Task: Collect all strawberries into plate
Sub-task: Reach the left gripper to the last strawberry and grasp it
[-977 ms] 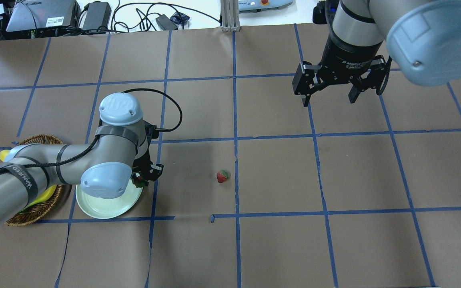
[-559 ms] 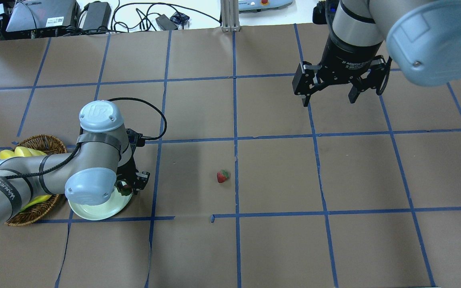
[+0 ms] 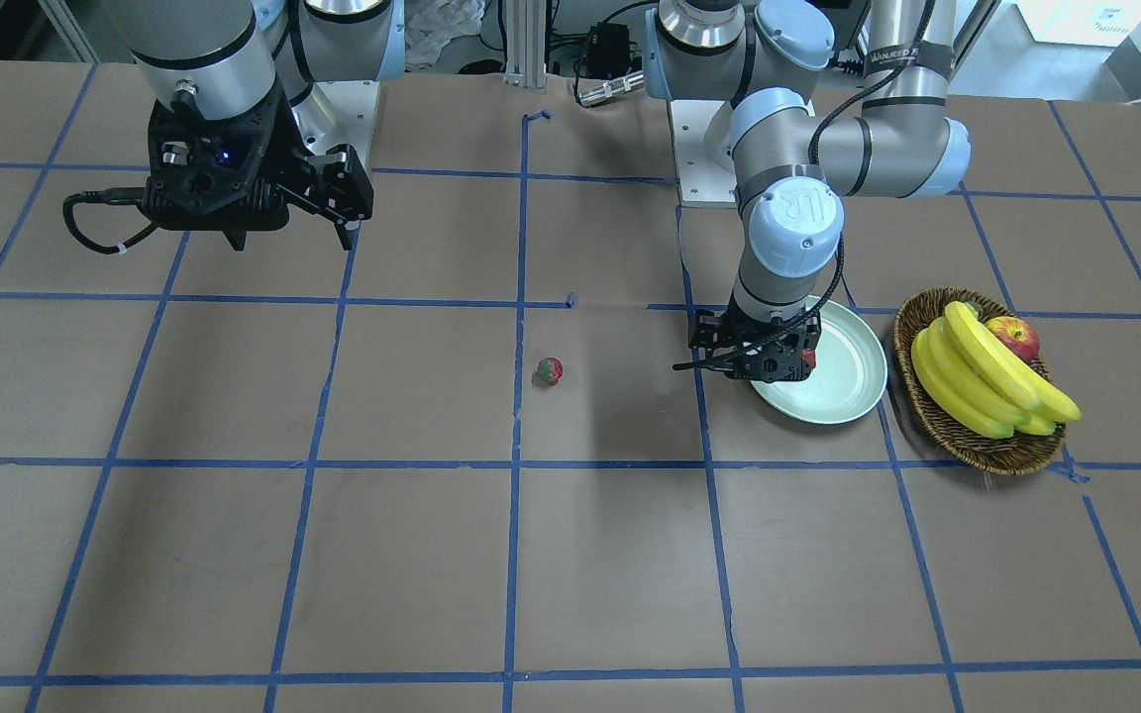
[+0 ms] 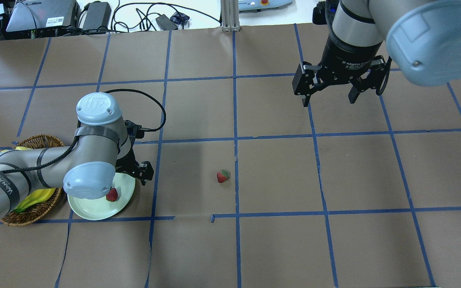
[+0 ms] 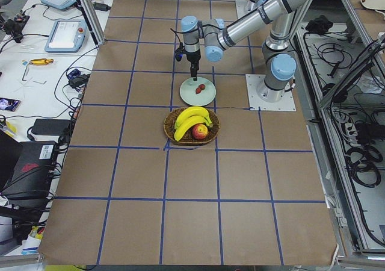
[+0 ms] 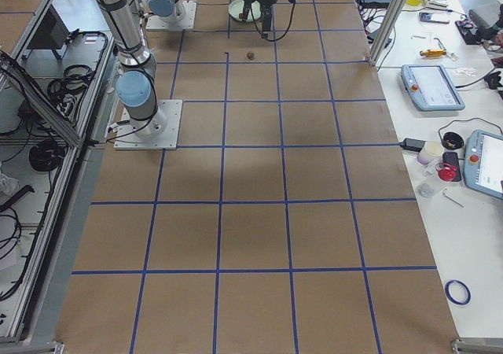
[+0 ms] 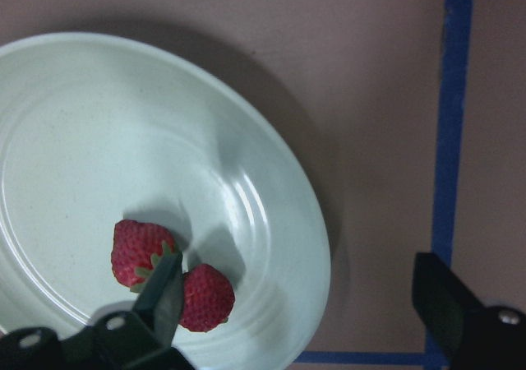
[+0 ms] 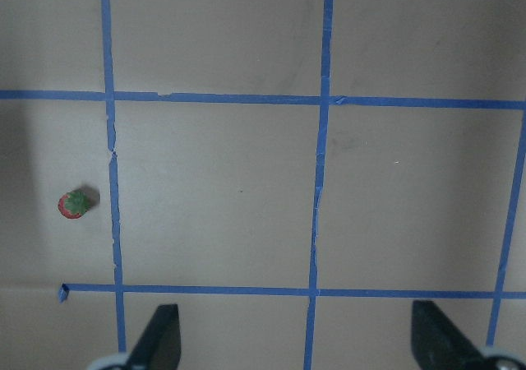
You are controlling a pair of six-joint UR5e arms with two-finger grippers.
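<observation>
The pale mint-green plate (image 4: 90,210) lies by the basket, and shows in the front view (image 3: 843,391) too. Two strawberries (image 7: 138,251) (image 7: 205,298) lie on the plate (image 7: 99,140); the overhead view shows one of them (image 4: 112,195). A third strawberry (image 4: 222,176) lies alone on the table near the centre, also in the front view (image 3: 550,371) and the right wrist view (image 8: 74,204). My left gripper (image 7: 296,265) is open and empty, low over the plate's edge (image 4: 132,176). My right gripper (image 4: 329,98) is open and empty, high over the far right of the table.
A brown wicker basket (image 3: 957,436) with bananas (image 3: 977,381) and an apple (image 3: 1014,337) stands right beside the plate, under my left arm in the overhead view (image 4: 34,214). The table is brown paper with blue tape lines. Cables and devices lie beyond the far edge.
My left arm was already over the plate with a strawberry in its gripper. The gripper has opened and the strawberry now lies on the plate. The right arm has not moved.
</observation>
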